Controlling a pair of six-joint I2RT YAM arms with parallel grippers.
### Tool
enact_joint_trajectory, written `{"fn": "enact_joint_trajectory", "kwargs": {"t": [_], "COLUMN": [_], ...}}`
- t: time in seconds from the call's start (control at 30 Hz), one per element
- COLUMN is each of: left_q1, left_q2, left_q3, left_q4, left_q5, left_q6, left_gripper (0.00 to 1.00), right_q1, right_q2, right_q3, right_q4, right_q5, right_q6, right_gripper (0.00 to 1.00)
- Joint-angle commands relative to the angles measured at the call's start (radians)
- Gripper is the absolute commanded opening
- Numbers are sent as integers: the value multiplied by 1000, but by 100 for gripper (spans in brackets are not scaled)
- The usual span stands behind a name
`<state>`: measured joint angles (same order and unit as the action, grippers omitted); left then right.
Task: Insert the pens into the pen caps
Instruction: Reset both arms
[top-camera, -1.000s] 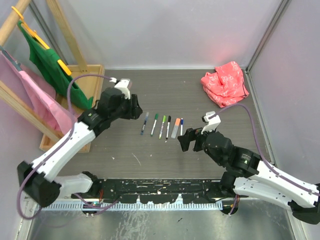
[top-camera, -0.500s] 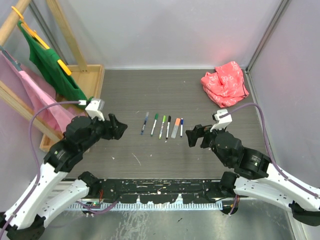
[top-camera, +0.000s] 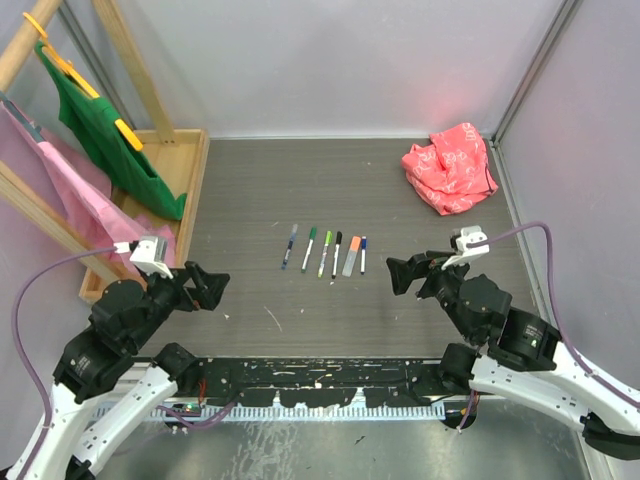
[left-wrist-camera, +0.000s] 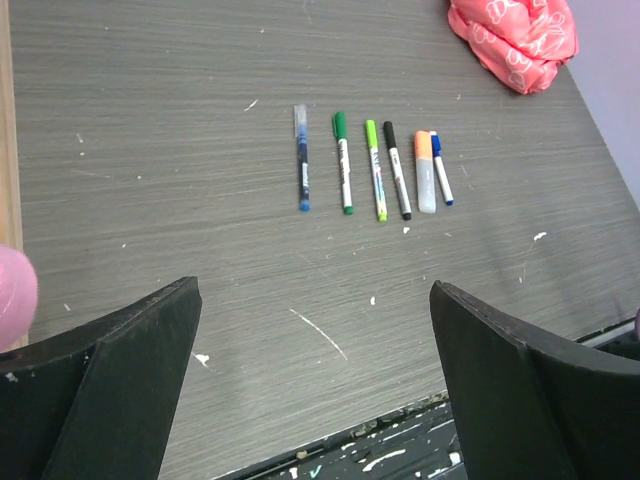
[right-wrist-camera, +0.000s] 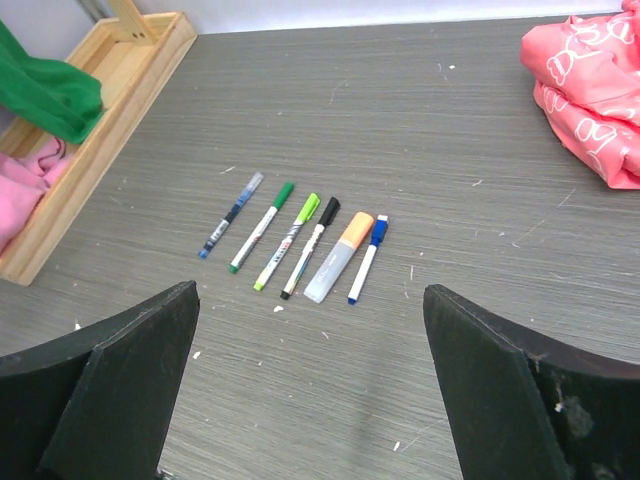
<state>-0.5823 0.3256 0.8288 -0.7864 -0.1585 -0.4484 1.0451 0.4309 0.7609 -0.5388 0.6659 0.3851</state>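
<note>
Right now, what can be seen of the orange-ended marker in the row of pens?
The orange-ended marker is the row's widest: a pale grey, plastic-looking barrel with an orange far end. It lies flat on the dark wood-grain table between the black-ended pen and the short blue-ended pen, parallel to both. Whether it touches the blue one is unclear. No jaws touch it.

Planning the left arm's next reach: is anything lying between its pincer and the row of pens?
Nothing visible does. In the left wrist view, only dark grey wood-grain tabletop, flecked with small white marks, lies between the open left pincer and the row of six slim marker pens.
</note>
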Motion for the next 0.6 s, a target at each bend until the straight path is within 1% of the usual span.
{"fn": "enact_joint_trajectory", "kwargs": {"t": [0.0,0.4,0.57], "left_q1": [3,2,2], "left_q2": [-22,-2,-15], "left_q3": [-10,-40,-44], "left_q4": [-8,27,30], "left_q5": [-46,-33,-57], "left_q6": [22,14,9], "left_gripper": [98,98,98], "right_q1": [-2,-2,-2], "right_q2": [-29,-70,-84], "right_q3": [-31,-38,-42], "right_q4": [67,69,72], "right_q5": [50,56,45], "right_q6": [-56,-60,-54], "right_gripper": [99,99,99]}}
